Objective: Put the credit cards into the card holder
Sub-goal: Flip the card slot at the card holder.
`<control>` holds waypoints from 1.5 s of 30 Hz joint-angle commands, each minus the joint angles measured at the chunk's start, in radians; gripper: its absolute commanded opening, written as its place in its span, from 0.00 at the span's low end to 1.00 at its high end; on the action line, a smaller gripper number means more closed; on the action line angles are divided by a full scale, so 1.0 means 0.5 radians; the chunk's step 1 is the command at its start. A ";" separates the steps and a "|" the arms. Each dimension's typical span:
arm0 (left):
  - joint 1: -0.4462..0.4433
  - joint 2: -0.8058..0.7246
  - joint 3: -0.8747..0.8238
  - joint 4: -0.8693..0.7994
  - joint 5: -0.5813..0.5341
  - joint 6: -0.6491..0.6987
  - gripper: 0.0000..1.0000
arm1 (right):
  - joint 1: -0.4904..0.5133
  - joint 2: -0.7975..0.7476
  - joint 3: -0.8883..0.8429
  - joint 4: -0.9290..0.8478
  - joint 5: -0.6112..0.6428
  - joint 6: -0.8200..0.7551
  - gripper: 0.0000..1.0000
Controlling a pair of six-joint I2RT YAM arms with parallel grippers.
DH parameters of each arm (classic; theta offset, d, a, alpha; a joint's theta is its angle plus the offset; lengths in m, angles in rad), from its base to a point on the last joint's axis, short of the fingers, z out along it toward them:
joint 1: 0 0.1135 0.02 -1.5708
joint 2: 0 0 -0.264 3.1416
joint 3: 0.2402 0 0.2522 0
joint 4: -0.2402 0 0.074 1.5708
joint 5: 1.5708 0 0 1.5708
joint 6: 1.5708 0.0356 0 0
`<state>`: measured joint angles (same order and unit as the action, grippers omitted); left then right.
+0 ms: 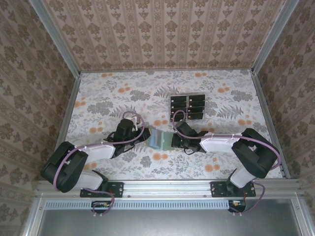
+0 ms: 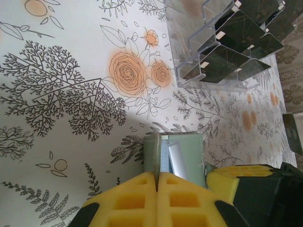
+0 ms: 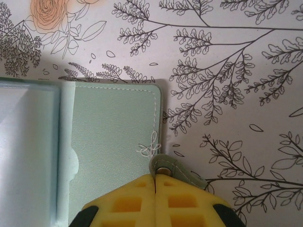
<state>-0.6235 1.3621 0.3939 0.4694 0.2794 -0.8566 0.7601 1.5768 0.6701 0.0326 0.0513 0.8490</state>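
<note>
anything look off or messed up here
Nothing stands out. The card holder is held open between the left claw and right claw, both shut on it, and the black cards sit in the slots of the clear tray. No spill or damage shows.

The left arm (image 1: 91, 153) lies low, stretched from its base toward 2 o'clock; the right arm (image 1: 221, 143) lies low, stretched toward 10 o'clock. The left gripper (image 1: 146, 135) and right gripper (image 1: 173, 141) face each other, near together. On both, the yellow pads (image 2: 130, 198) are pressed together.
</note>
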 commanded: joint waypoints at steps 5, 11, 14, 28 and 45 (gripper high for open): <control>-0.095 0.005 0.045 0.160 0.017 -0.065 0.00 | -0.021 0.142 -0.030 -0.111 -0.019 0.014 0.00; -0.173 0.171 0.082 0.324 0.034 -0.134 0.00 | -0.021 0.173 -0.012 -0.103 -0.035 0.008 0.00; -0.193 0.274 0.075 0.442 0.054 -0.187 0.00 | -0.020 0.174 -0.006 -0.110 -0.043 0.007 0.00; -0.204 0.154 0.051 0.226 -0.092 -0.110 0.00 | -0.037 0.039 -0.004 -0.252 -0.012 -0.018 0.00; -0.201 -0.046 -0.030 -0.184 -0.340 0.127 0.10 | -0.083 -0.506 0.108 -0.524 -0.091 -0.069 0.43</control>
<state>-0.7197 1.3525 0.3981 0.4274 0.1478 -0.8288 0.7170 1.3258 0.6842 -0.1925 0.0387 0.8295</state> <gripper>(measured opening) 0.085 0.418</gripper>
